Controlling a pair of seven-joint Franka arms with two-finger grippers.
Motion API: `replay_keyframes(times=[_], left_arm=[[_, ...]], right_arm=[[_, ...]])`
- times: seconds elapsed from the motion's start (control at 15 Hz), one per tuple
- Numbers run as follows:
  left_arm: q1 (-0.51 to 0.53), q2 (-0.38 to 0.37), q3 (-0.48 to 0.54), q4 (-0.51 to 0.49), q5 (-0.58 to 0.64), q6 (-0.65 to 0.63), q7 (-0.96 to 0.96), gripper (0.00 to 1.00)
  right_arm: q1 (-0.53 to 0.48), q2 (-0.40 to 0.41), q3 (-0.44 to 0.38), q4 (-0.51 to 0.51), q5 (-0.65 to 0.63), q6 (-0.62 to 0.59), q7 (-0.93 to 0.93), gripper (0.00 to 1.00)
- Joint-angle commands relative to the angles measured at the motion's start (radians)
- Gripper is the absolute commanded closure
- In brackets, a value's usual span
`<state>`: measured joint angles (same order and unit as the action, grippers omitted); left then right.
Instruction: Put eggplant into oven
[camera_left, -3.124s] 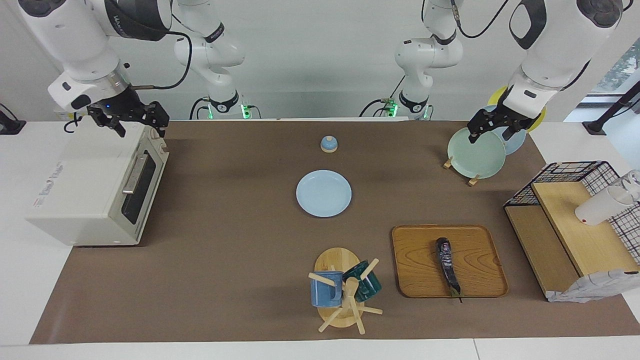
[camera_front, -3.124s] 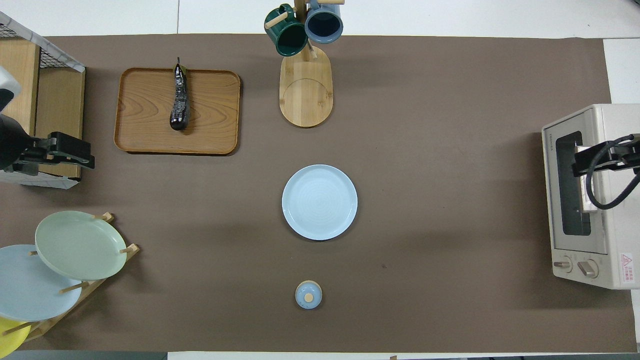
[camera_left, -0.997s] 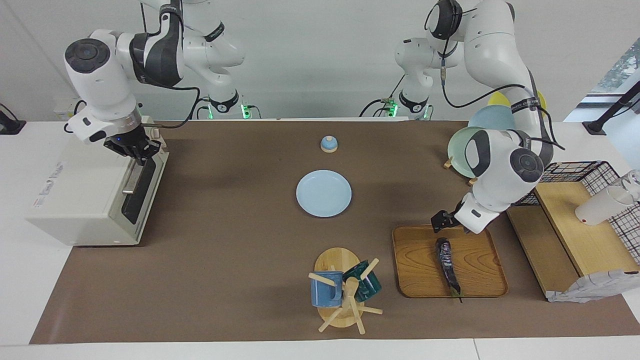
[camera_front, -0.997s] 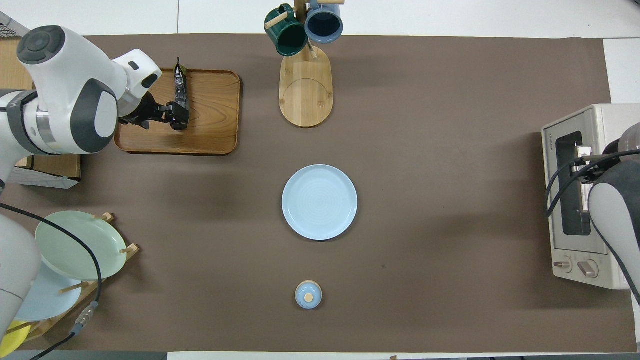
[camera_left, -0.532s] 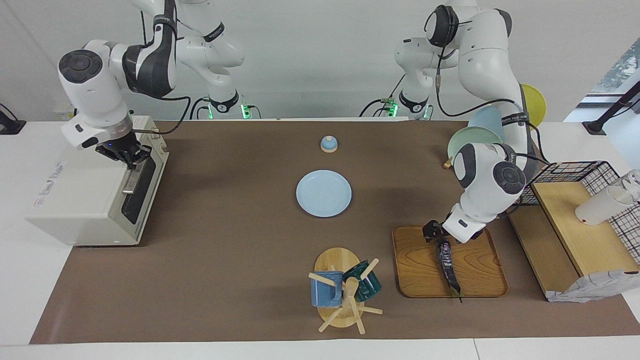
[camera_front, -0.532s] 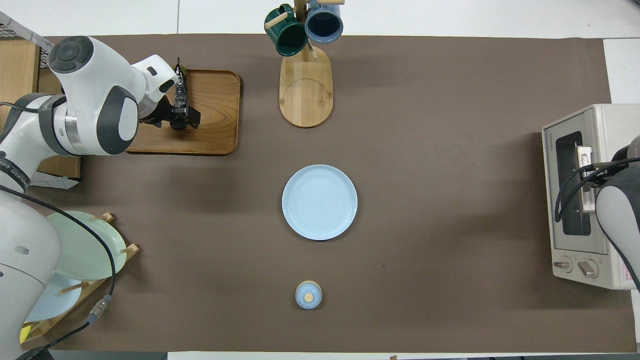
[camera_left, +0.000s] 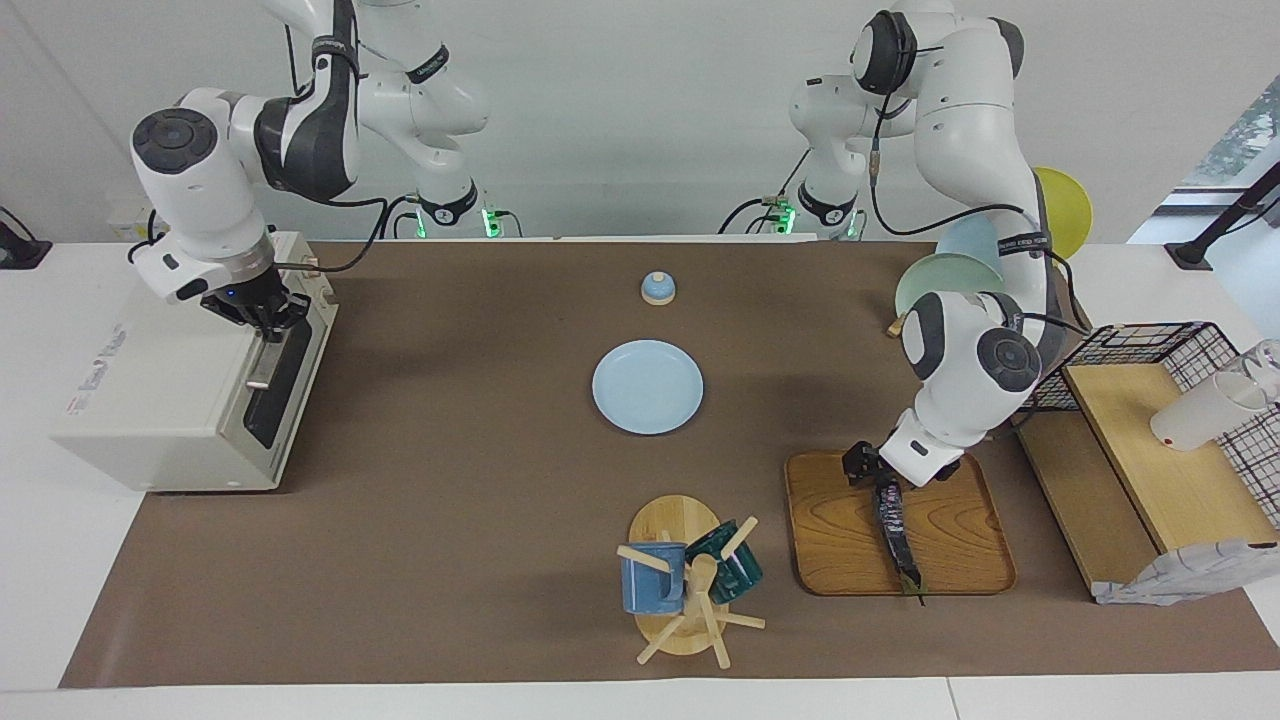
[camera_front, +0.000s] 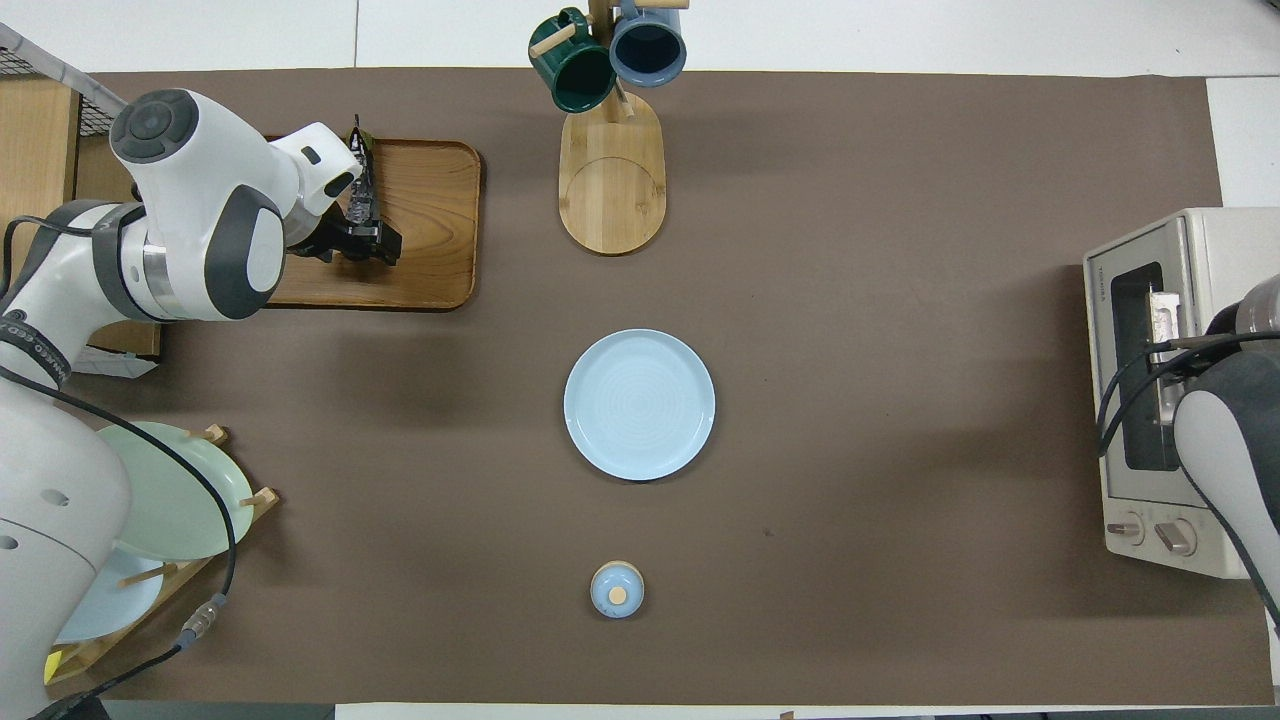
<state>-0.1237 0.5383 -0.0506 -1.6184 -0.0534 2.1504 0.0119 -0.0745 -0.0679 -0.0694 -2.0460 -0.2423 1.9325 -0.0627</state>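
The eggplant (camera_left: 895, 532) lies on the wooden tray (camera_left: 950, 560) at the left arm's end of the table, stem tip pointing away from the robots. It also shows in the overhead view (camera_front: 361, 190). My left gripper (camera_left: 878, 478) is low over the eggplant's thick end, open, with a finger on either side (camera_front: 366, 242). The off-white oven (camera_left: 150, 380) stands at the right arm's end with its door closed. My right gripper (camera_left: 263, 314) is at the end of the door's bar handle (camera_left: 262, 365) nearer to the robots.
A light blue plate (camera_left: 647, 387) lies mid-table, with a small blue lidded pot (camera_left: 657, 288) nearer to the robots. A mug tree (camera_left: 685, 585) stands beside the tray. A plate rack (camera_left: 945, 285) and a wooden shelf with a wire basket (camera_left: 1130, 450) flank the left arm.
The left gripper came down from the plate rack to the eggplant's thick end. The right gripper dropped from above the oven's top to the door handle. The eggplant has not moved.
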Motion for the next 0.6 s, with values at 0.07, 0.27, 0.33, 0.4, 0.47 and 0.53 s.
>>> replay_keyframes(times=[0.07,0.27,0.33,0.4,0.47,0.53], left_arm=[[-0.007,-0.011,0.011,-0.017,0.006,0.026,0.010,0.93],[-0.004,-0.011,0.011,0.006,0.003,0.009,0.008,1.00],[-0.004,-0.012,0.011,0.009,0.001,0.002,0.007,1.00],[-0.004,-0.026,0.011,0.011,0.000,-0.013,0.005,1.00],[-0.001,-0.052,0.009,0.008,-0.002,-0.036,0.003,1.00],[-0.001,-0.087,0.009,0.008,-0.008,-0.079,0.003,1.00]], right_arm=[[0.001,0.037,0.008,-0.056,0.026,0.080,-0.008,1.00],[0.021,0.060,0.008,-0.086,0.084,0.138,-0.006,1.00],[0.022,0.075,0.008,-0.089,0.104,0.155,-0.006,1.00],[0.024,0.088,0.008,-0.097,0.121,0.183,-0.006,1.00],[0.031,0.094,0.008,-0.111,0.132,0.212,-0.006,1.00],[0.036,0.099,0.008,-0.131,0.136,0.250,-0.006,1.00]])
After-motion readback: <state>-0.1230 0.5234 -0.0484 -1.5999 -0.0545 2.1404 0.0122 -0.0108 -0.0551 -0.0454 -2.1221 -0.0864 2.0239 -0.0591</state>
